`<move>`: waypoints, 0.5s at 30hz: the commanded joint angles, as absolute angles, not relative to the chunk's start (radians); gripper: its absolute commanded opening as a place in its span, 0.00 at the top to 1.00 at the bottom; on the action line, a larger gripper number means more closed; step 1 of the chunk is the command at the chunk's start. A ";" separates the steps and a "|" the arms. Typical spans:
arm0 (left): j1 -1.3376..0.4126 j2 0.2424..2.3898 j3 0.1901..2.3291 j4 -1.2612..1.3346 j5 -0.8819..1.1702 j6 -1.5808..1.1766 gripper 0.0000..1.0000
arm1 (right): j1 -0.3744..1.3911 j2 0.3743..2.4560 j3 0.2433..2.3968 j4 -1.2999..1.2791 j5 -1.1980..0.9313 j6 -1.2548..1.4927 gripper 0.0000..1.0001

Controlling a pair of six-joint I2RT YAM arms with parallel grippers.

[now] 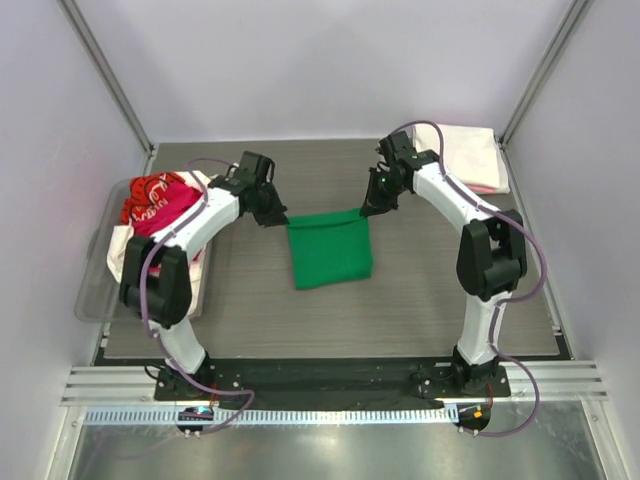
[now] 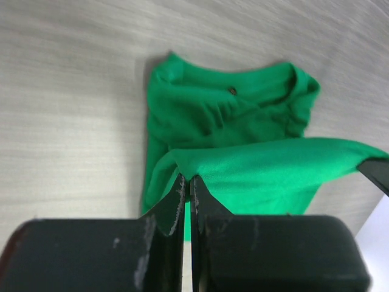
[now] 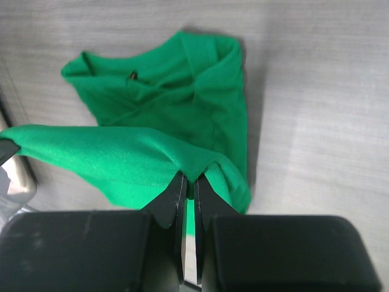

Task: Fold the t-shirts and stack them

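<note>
Top external view: the green t-shirt [image 1: 332, 258] lies at the middle of the table [image 1: 450, 300], its far edge lifted and stretched left-to-right between the left gripper [image 1: 274, 217] and right gripper [image 1: 368, 209], each clamped on 1 corner, the remaining cloth lying on their near side.

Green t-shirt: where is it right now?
The green t-shirt lies mid-table in the top view, its far edge pinched by the left gripper and right gripper.

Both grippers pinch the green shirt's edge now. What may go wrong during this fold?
The left gripper and right gripper each pinch only a thin bit of the green t-shirt; one corner may slip, skewing the fold. The lower layer is wrinkled near the collar, so creases may get trapped.
</note>
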State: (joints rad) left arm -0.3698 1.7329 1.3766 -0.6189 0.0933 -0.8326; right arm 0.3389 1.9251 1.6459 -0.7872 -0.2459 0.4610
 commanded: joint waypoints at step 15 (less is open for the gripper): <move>-0.278 2.033 1.827 -0.839 0.137 -0.709 0.43 | 0.293 2.108 2.022 -0.833 -0.275 0.440 0.34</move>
State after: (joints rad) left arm -0.2760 2.1609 1.8030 -0.7673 0.1432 -0.7414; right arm 0.2924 2.2398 2.0148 -0.8154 -0.2718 0.4538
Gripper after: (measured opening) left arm 0.560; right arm 0.651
